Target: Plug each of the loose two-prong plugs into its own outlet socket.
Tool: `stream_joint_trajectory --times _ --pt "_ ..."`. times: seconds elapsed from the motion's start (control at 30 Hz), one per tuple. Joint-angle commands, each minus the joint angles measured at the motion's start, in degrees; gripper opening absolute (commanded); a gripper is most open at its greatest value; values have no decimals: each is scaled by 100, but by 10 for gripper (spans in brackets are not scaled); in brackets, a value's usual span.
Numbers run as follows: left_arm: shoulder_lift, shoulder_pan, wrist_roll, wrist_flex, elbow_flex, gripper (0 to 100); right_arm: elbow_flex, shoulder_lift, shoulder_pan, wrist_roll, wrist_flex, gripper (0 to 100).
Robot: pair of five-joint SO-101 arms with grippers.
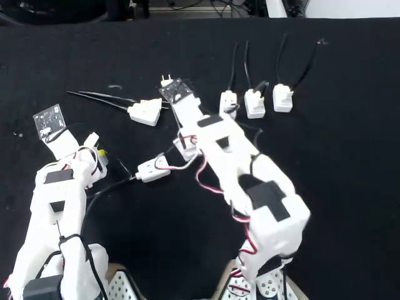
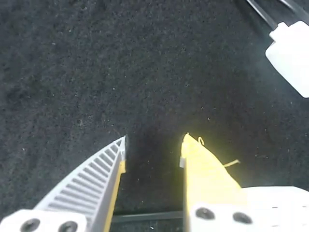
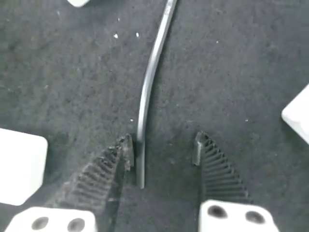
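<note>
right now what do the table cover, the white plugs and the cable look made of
Table cover: black fabric, probably felt, matte and fuzzy with pale lint specks.
Plug: white moulded plastic, smooth, slight sheen.
Cable: likely rubber or vinyl sheath, dark, with a glossy highlight along it.

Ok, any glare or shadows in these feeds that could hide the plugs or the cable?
High view: the white plugs glare against the black cloth, details washed out. Left wrist view: a dark shadow sits on the cloth at the open left gripper. Right wrist view: the cable shows a bright sheen.
</note>
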Motion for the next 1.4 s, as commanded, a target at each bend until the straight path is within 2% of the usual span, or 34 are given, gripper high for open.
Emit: stream_joint_trajectory --times 0.0,0.13,0.23,0.47,0.73,0.9,1.1,1.3,1.37 --pt "-167 31 -62 -70 -22 188 -743 207 70 44 492 194" --pt "-167 31 -62 -62 -22 188 -971 400 70 70 782 167" --pt "-167 31 -62 -62 -22 188 -963 426 70 308 791 5" --pt "-167 31 -62 -88 -31 188 -927 154 273 325 1178 10" --pt "-167 31 -62 -88 -22 188 57 -1798 879 387 2242 10" --pt "-167 31 -62 -88 -31 188 1209 -3345 1187 1371 2787 11" --pt "-158 31 -62 -88 -22 188 2659 -4919 1169 2497 3305 12" --pt "-158 31 -62 -88 -22 188 3134 -5815 1178 3349 4009 15" --pt "-158 31 -62 -88 -13 188 3125 -5930 1187 3490 4193 51"
